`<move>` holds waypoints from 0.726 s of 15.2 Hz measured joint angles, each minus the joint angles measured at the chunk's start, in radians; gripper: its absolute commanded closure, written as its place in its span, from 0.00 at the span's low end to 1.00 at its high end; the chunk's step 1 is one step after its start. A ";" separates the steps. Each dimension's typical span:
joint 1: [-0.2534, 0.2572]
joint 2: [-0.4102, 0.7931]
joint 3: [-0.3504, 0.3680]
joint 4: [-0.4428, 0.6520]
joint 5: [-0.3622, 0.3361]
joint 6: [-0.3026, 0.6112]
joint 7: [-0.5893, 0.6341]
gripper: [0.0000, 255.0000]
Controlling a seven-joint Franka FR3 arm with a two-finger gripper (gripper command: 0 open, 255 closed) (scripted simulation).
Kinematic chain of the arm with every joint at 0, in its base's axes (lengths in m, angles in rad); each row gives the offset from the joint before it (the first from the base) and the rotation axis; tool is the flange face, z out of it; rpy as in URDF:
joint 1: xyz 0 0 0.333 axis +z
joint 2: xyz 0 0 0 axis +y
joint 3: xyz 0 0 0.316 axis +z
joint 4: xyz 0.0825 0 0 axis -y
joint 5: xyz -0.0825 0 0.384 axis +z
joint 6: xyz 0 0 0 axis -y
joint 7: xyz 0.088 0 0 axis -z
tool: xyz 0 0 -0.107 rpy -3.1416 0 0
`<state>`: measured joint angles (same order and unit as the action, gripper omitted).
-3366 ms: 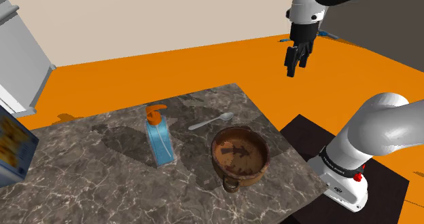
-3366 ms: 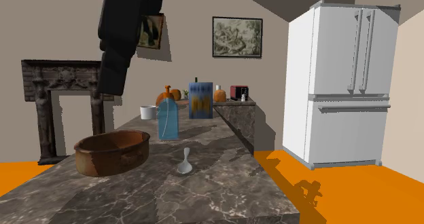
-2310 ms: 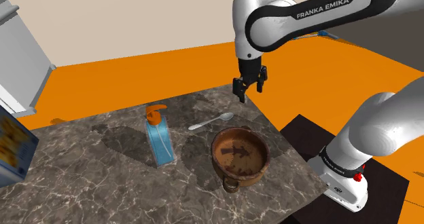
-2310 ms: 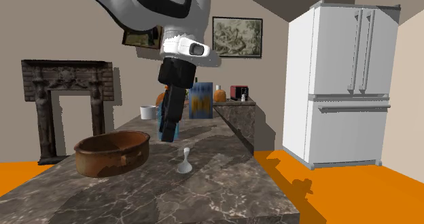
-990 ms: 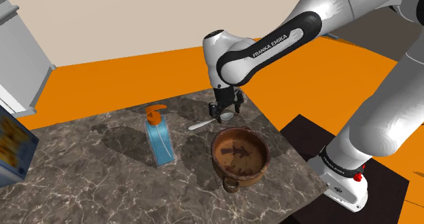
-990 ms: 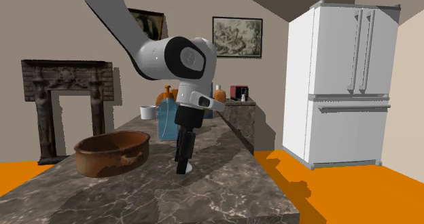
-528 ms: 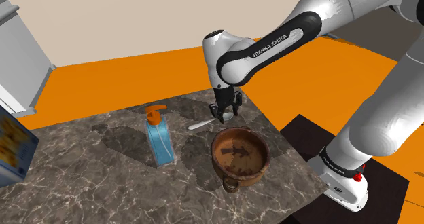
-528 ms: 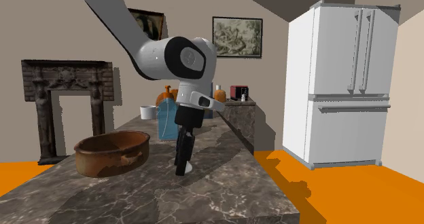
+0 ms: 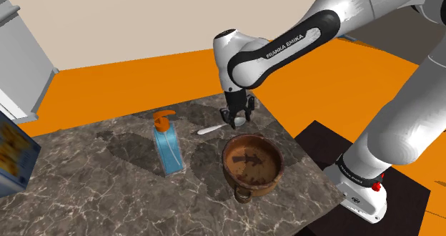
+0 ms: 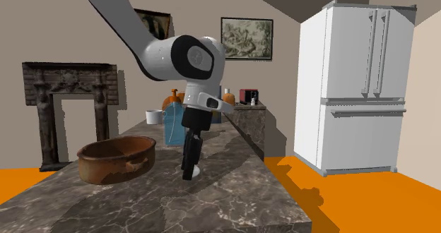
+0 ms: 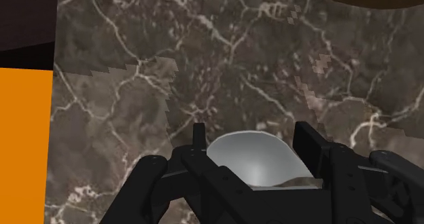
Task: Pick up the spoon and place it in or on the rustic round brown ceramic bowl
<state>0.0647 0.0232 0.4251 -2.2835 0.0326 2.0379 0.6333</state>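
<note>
— What's the spoon (image 11: pixel 255 161) like, and where is it?
— Pale grey and smooth. My gripper (image 9: pixel 234 122) clamps its bowl end between 2 fingers, low over the marble counter (image 9: pixel 107 184), handle toward the blue pump bottle (image 9: pixel 167 147).
— And the brown bowl (image 9: pixel 227 156)?
— Just beside me, brown inside.
— What changed?
— 1 second ago my fingers stood apart.

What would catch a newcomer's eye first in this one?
The white arm's black tool is clamped on the spoon, low over the dark marble counter near the brown bowl. Next comes the blue soap bottle with its orange pump, standing to the shoulder view's left of the bowl.
</note>
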 measured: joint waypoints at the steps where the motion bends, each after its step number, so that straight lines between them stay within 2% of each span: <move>1: 0.000 -0.008 0.000 0.003 0.003 -0.010 -0.003 1.00; 11: -0.003 -0.088 -0.005 0.064 0.032 -0.145 -0.024 1.00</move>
<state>0.0615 -0.0648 0.4203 -2.2198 0.0649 1.8928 0.6096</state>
